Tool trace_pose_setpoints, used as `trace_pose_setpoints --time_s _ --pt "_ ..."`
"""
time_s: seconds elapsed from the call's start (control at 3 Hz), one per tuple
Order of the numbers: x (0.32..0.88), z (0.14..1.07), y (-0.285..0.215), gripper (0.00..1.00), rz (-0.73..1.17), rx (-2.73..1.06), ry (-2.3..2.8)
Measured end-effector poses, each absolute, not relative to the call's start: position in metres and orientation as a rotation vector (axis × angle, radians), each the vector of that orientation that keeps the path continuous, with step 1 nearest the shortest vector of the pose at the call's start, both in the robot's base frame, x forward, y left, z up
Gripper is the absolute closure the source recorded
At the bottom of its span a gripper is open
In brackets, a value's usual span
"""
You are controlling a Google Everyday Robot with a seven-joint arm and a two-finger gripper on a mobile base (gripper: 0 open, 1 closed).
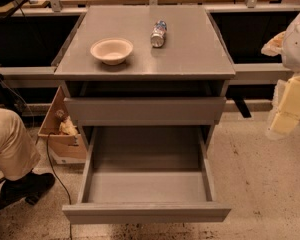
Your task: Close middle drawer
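Note:
The grey cabinet (pixel 190 59) stands in the middle of the camera view. Its middle drawer (pixel 146 186) is pulled far out toward me, and its grey inside is empty. Its flat front (pixel 146 212) is near the bottom edge of the view. The top drawer (pixel 145 110) above it sticks out only slightly. The lowest drawer is hidden beneath the open one. My gripper (pixel 286 115), pale yellow under the white arm, hangs at the far right edge. It is apart from the cabinet, to the right of the drawers and at about the top drawer's height.
A beige bowl (pixel 111 50) and a drink can (pixel 158 33) lying on its side rest on the cabinet top. A person's bent leg (pixel 10 144) and black shoe (pixel 20 188) are at left. A cardboard box (pixel 60 134) and a cable (pixel 55 171) lie beside the cabinet.

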State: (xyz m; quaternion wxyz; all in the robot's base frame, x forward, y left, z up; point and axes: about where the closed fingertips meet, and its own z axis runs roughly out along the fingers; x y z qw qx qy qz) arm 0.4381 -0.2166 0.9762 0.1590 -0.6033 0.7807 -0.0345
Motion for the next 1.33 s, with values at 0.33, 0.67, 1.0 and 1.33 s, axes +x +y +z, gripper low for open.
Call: trace_pose_setpoints --time_s 0.33,0.67,1.0,1.33 --pt "0.438 0.976 -0.217 0.0 -0.099 -1.725 2.232" --pt "0.439 0.952 -0.218 0.0 -0.103 -1.721 2.225" --pt "0.44 0.894 -0.22 0.0 -0.083 -1.737 2.209" --pt "0.436 0.833 -0.223 0.0 -0.031 -1.748 2.209"
